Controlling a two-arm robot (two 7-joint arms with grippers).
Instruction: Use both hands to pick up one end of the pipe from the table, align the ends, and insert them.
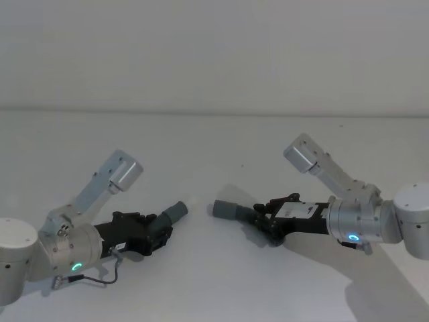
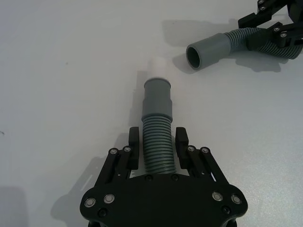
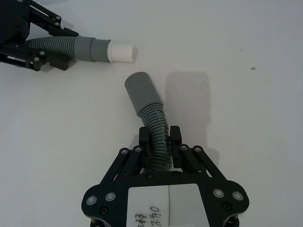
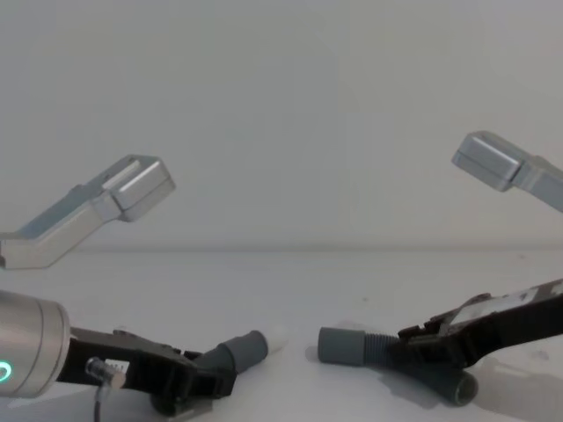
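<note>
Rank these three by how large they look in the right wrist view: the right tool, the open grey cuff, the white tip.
1. right tool: largest, though it sits nearest the camera.
2. open grey cuff: clearly smaller.
3. white tip: smallest, and it also lies farther off.

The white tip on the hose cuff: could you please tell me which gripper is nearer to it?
Left. The left gripper holds the white-tipped hose piece just behind its cuff, close to the white tip; the right gripper holds the other hose piece, across a gap.

Bare lab: white table [image 1: 214, 268], blank wall [image 1: 214, 54]
</note>
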